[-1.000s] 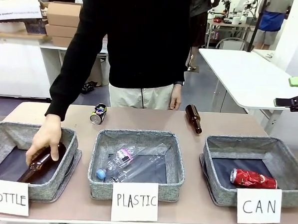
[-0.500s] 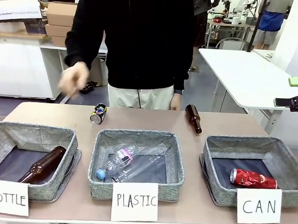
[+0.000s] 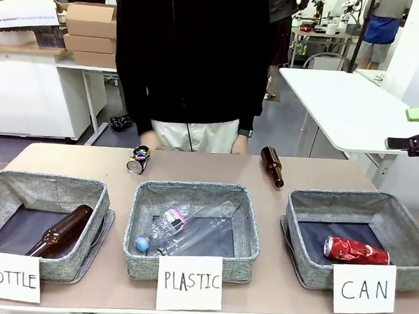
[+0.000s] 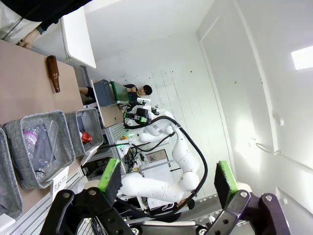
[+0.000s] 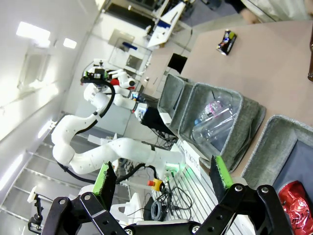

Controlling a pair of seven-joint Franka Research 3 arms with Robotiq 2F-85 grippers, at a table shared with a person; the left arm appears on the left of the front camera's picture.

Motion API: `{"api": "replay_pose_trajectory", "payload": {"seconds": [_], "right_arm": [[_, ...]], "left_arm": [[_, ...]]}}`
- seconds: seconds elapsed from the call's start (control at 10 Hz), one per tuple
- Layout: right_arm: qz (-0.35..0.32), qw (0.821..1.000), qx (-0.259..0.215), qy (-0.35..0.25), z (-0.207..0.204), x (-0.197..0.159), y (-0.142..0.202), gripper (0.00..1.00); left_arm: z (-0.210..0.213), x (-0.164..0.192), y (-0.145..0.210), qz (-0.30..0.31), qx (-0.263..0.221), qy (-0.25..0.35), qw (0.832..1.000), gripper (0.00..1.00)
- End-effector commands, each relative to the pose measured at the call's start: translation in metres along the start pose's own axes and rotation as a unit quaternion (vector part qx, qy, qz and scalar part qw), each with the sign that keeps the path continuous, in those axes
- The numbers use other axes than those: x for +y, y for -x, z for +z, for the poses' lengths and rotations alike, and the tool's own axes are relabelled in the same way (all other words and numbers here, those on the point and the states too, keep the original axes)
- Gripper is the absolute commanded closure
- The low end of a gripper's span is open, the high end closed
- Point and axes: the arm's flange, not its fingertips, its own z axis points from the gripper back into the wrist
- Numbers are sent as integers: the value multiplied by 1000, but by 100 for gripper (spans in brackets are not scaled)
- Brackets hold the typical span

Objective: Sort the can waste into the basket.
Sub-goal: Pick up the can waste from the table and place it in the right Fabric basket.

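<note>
black can [image 3: 138,159] is lying on its side on the bare table [image 3: 321,178] near the far edge, just in front of the person [image 3: 193,58] and well apart from the can basket [image 3: 403,218], where the red can [image 3: 356,250] is already lying on the dark base. left gripper [image 4: 167,176] and right gripper [image 5: 162,177] are both hanging high off the table, jaws spread wide and holding nothing. judging the black can as the next pick: closing across its round body, squeezing lightly, and carrying it wide of the brown bottle [image 3: 272,166] to the right-hand basket.
</note>
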Motion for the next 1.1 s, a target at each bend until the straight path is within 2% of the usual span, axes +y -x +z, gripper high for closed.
{"api": "replay_pose_trajectory", "payload": {"seconds": [0.0,0.2,0.4,0.5,0.6,0.8,0.9,1.0], "right_arm": [[8,1000,4,-1,1,1,0,0],[8,1000,4,-1,1,1,0,0],[8,1000,4,-1,1,1,0,0],[8,1000,4,-1,1,1,0,0],[8,1000,4,-1,1,1,0,0],[8,1000,4,-1,1,1,0,0],[8,1000,4,-1,1,1,0,0],[8,1000,4,-1,1,1,0,0]], "left_arm": [[-14,1,-8,-3,16,-17,1000,0],[-55,16,-38,16,60,-87,994,0],[-109,41,-72,25,78,-156,984,0],[-150,73,-95,27,114,-225,967,0],[-181,107,-114,19,125,-288,949,0],[-238,190,-132,32,180,-399,899,0],[-260,228,-133,6,163,-442,882,0],[-278,271,-126,-25,167,-479,861,0]]}}
